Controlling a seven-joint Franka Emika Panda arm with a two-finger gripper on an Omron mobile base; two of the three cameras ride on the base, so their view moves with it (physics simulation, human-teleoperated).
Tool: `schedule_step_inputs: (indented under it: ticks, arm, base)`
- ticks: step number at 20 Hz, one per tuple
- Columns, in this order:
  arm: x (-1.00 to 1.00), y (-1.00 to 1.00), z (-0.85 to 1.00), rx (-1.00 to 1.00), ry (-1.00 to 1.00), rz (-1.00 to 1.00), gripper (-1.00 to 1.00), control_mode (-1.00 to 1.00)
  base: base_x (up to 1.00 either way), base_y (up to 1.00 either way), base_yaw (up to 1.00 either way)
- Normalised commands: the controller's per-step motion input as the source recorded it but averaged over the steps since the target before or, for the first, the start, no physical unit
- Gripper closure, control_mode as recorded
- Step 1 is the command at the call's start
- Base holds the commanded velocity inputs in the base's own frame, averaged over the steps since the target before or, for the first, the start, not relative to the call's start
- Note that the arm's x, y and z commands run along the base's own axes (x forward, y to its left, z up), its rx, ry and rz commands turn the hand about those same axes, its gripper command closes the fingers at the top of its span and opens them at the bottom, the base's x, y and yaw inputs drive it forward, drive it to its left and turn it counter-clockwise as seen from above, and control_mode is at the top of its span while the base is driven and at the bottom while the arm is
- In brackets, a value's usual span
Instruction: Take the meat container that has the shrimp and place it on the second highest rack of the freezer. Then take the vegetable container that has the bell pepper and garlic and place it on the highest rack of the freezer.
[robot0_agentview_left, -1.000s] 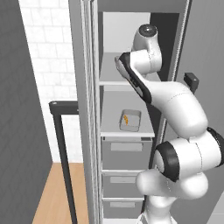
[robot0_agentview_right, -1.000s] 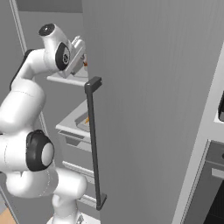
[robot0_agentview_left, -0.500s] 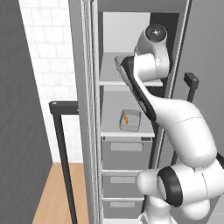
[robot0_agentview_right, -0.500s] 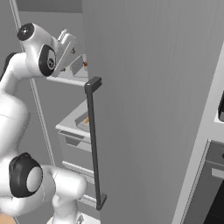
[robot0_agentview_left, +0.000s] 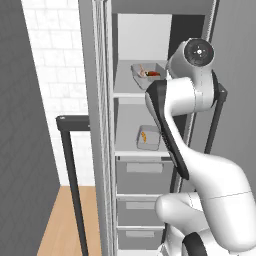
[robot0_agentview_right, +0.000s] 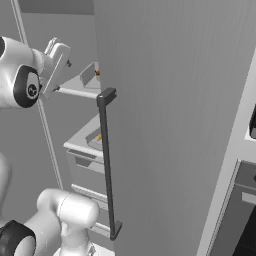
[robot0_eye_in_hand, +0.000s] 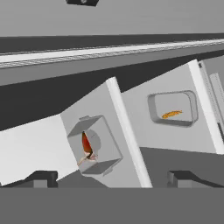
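Observation:
The vegetable container (robot0_agentview_left: 145, 73), a clear tub with red bell pepper and pale garlic, rests on the upper freezer shelf (robot0_agentview_left: 131, 93). On the shelf below it lies the meat container (robot0_agentview_left: 148, 137) with an orange shrimp inside. The hand view looks down on both: the vegetable container (robot0_eye_in_hand: 90, 145) at lower left, the meat container (robot0_eye_in_hand: 172, 109) at right. My gripper (robot0_eye_in_hand: 112, 178) is open and holds nothing; it hangs back from the upper shelf, clear of both tubs. From the right, the meat container (robot0_agentview_right: 98, 140) peeks out beside the door.
Grey freezer drawers (robot0_agentview_left: 142, 175) stack under the lower shelf. An open door with a dark vertical handle (robot0_agentview_right: 107, 165) stands to the right of the shelves. Another dark handle (robot0_agentview_left: 72, 165) rises at the left, before a white brick wall (robot0_agentview_left: 50, 60).
The arm has drawn back from the upper shelf, so the vegetable container is now uncovered in the left base view. The gripper stays open and both containers stay put.

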Motion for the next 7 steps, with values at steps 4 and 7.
schedule_step_inputs:
  ticks: [4, 7]
  arm:
    - [-1.00, 0.06, 0.10, 0.14, 0.20, -0.15, -1.00, -1.00]
    - [-1.00, 0.01, -0.03, 0.16, 0.31, -0.11, -1.00, -1.00]
  base:
    - [0.00, 0.00, 0.00]
    - [0.00, 0.00, 0.00]
